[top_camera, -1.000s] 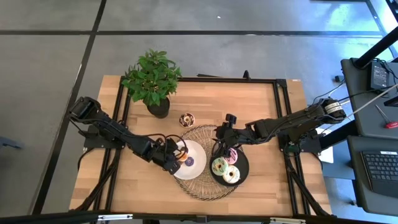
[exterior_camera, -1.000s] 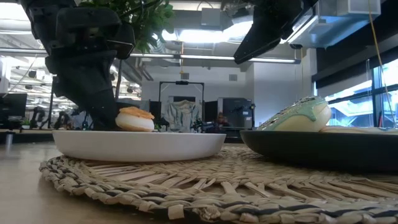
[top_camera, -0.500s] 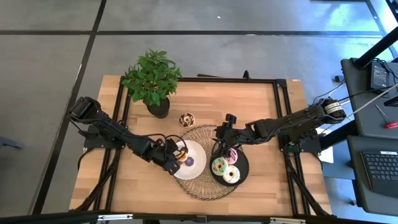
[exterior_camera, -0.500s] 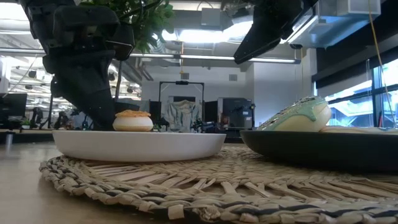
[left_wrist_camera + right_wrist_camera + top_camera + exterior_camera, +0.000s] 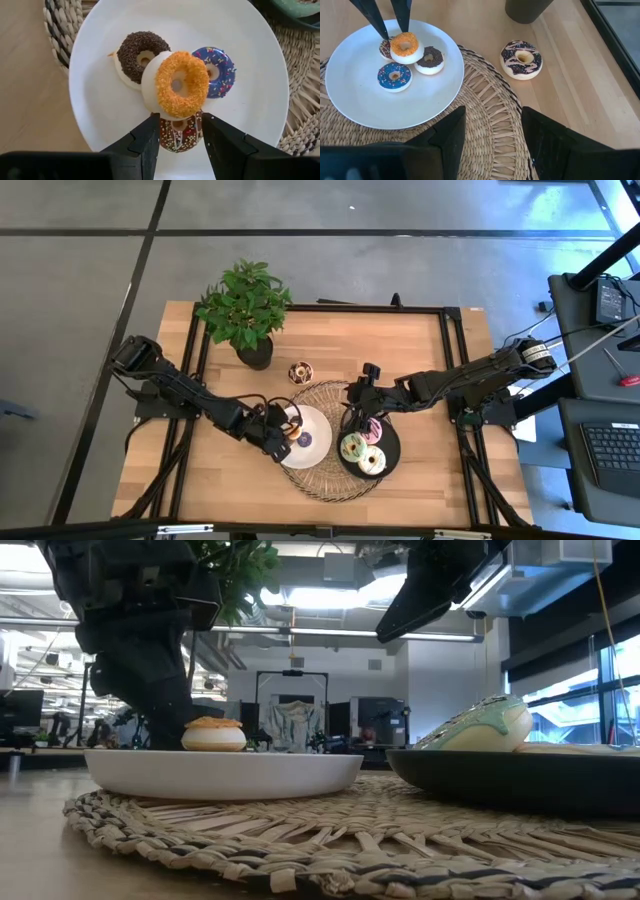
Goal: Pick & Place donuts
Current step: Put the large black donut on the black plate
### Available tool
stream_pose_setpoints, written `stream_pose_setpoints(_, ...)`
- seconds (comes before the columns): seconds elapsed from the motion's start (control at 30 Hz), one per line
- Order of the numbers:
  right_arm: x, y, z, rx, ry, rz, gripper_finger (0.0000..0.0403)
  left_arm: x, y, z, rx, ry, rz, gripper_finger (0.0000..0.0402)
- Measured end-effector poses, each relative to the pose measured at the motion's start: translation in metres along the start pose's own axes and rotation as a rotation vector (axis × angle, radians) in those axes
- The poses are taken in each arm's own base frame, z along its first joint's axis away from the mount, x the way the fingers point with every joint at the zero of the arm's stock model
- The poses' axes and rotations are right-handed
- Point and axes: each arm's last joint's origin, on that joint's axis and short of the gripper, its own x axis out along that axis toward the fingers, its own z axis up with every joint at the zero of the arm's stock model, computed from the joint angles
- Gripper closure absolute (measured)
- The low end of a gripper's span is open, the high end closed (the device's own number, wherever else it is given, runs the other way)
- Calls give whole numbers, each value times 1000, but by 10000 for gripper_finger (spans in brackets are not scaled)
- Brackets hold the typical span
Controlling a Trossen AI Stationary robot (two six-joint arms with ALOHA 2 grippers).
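Note:
On a white plate (image 5: pixel 100 100) lie several small donuts: a chocolate-sprinkled one (image 5: pixel 140 50), a blue one (image 5: pixel 215 65), a brown sprinkled one (image 5: pixel 180 135), and an orange-topped one (image 5: pixel 181 84) that rests on the others. My left gripper (image 5: pixel 180 117) is open just over the plate's left part (image 5: pixel 283 435), its fingers on either side of the brown donut. My right gripper (image 5: pixel 492 108) is open and hovers over the woven mat's far part (image 5: pixel 352 415). The black plate (image 5: pixel 392 450) carries green (image 5: pixel 352 446), cream (image 5: pixel 372 461) and pink (image 5: pixel 371 430) donuts.
A chocolate donut with pink drizzle (image 5: pixel 521 59) lies on the bare wood beyond the mat. A potted plant (image 5: pixel 245 310) stands at the far left. Both plates sit on the round woven mat (image 5: pixel 325 480). Free wood shows along the near edge and far right.
The orange-topped donut has gone from tilted to lying level on the donuts on the white plate. My left gripper has shifted only a little and kept its height.

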Motion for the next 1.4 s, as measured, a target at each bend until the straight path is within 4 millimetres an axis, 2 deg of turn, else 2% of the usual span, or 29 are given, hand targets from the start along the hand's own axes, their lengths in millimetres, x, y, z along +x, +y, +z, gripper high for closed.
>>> stream_pose_setpoints(0.13, 0, 0, 0, -3, 0, 0, 209, -4, -1, 0, 25, 1, -18, 260)
stream_pose_setpoints(0.27, 0, 0, 2, -1, -18, 2, 209, -24, -5, 1, 87, -39, -73, 260)
stream_pose_setpoints(0.47, 3, 3, 12, -28, -117, 17, 209, -60, -9, 3, 215, -277, -62, 260)
stream_pose_setpoints(0.6, 18, 3, 18, 1, -182, 10, 209, -71, -9, 0, 295, -421, 19, 260)
stream_pose_setpoints(0.87, 54, -17, 13, 8, -123, -69, 209, -73, -9, -1, 341, -484, 76, 260)
stream_pose_setpoints(1.0, 57, -25, 11, 36, -91, -73, 209, -73, -8, 1, 345, -509, 100, 260)
stream_pose_setpoints(1.2, 58, -26, 6, 20, -39, -24, 209, -70, -4, 11, 331, -557, 163, 260)
stream_pose_setpoints(1.4, 59, -30, 1, -6, 10, -55, 209, -56, 14, 41, 221, -505, 198, 260)
